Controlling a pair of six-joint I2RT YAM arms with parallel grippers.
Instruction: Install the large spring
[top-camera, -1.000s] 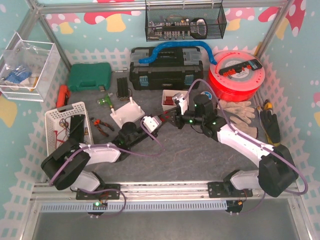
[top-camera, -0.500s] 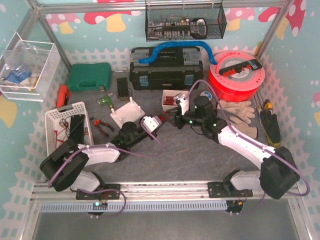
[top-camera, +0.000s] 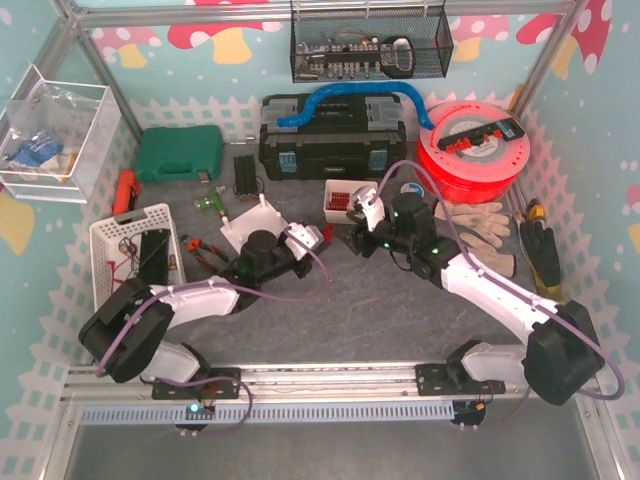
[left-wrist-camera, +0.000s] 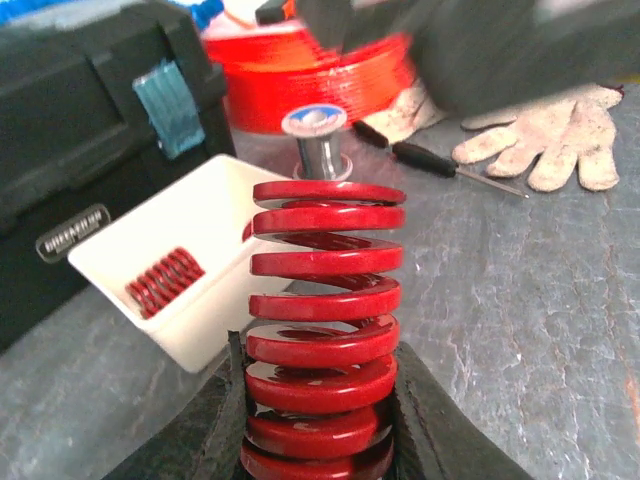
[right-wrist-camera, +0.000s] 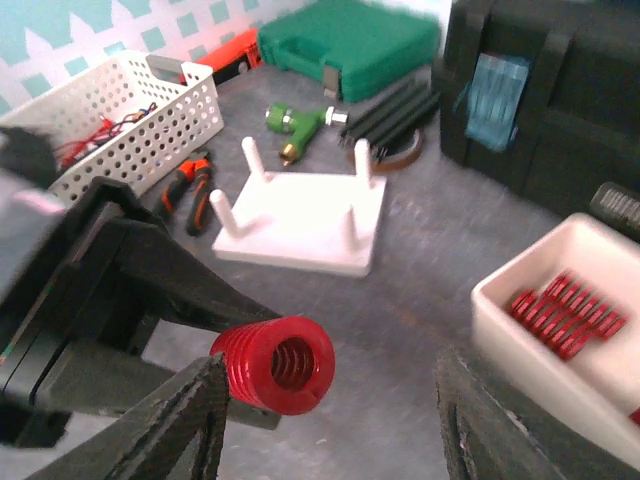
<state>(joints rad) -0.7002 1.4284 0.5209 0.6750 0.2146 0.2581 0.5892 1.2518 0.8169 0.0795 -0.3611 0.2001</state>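
Note:
The large spring (left-wrist-camera: 325, 330), a thick red coil, sticks out from between the black fingers (left-wrist-camera: 222, 410) of my left gripper (left-wrist-camera: 320, 405), which is shut on its lower turns. In the right wrist view the spring (right-wrist-camera: 275, 365) points end-on at the camera, beside the left finger (right-wrist-camera: 185, 415) of my right gripper (right-wrist-camera: 335, 405), whose jaws stand wide apart and hold nothing. From above, the left gripper (top-camera: 318, 243) and right gripper (top-camera: 352, 238) face each other at mid-table. The white base plate (right-wrist-camera: 300, 215) with upright pegs lies behind, also visible from above (top-camera: 250, 228).
A white bin (right-wrist-camera: 590, 395) of small red springs sits beside the black toolbox (top-camera: 330, 140). Red spool (top-camera: 470, 145), gloves (top-camera: 475, 220) and a screwdriver (left-wrist-camera: 440, 160) are on the right. White basket (top-camera: 130, 245), pliers (top-camera: 205, 252) and green case (top-camera: 178, 152) are on the left.
My right gripper has opened off the spring and drawn back a little. The left gripper keeps the spring and has shifted slightly toward the back.

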